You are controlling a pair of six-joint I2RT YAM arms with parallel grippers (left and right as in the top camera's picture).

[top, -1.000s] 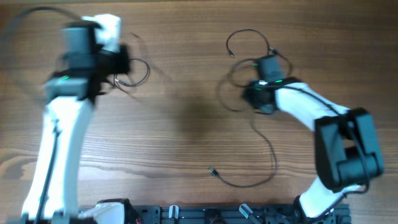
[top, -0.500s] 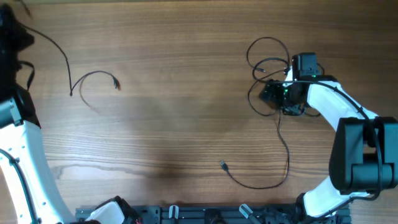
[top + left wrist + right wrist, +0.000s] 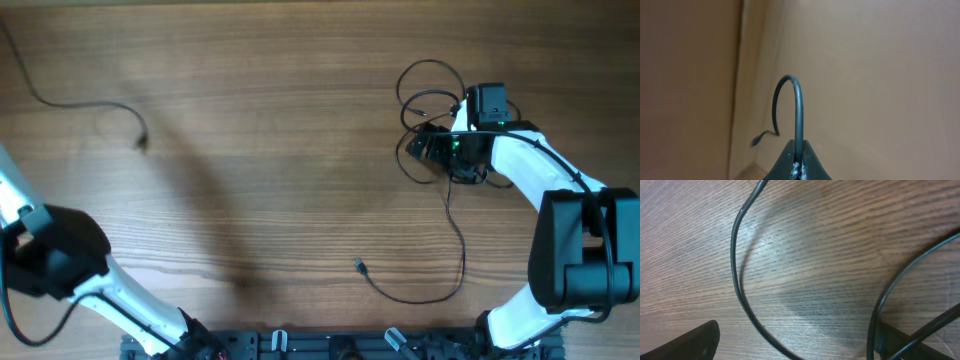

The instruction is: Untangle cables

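From above: one lone cable (image 3: 90, 104) is strung out across the far left of the table (image 3: 280, 200). Its plug (image 3: 143, 143) dangles toward the middle and its other end runs off the far left corner. The left arm (image 3: 60, 260) is swung out near the left edge, and its fingers are out of shot here. Over on the right, the right gripper (image 3: 440, 148) sits low at the bundle (image 3: 430, 90), whose loops cross one another. A long tail (image 3: 455, 250) curls toward the near edge.

Left wrist now: the left gripper (image 3: 799, 152) has its tips pressed together, pinching the lone cable. The cable arches up out of the tips and drops away to the left, down to its plug.

Right wrist: the fingers (image 3: 695, 340) are spread wide, one at each lower corner, with nothing pinched. A loop (image 3: 735, 265) lies on the wood between them, and more cords cross at the right finger.

I'd say one cable is pulled clear and the rest is still to be separated. Next, the left should lay its cable down well apart from the bundle. The right needs to pick a single strand, since closing where the cords cross would likely grab two.
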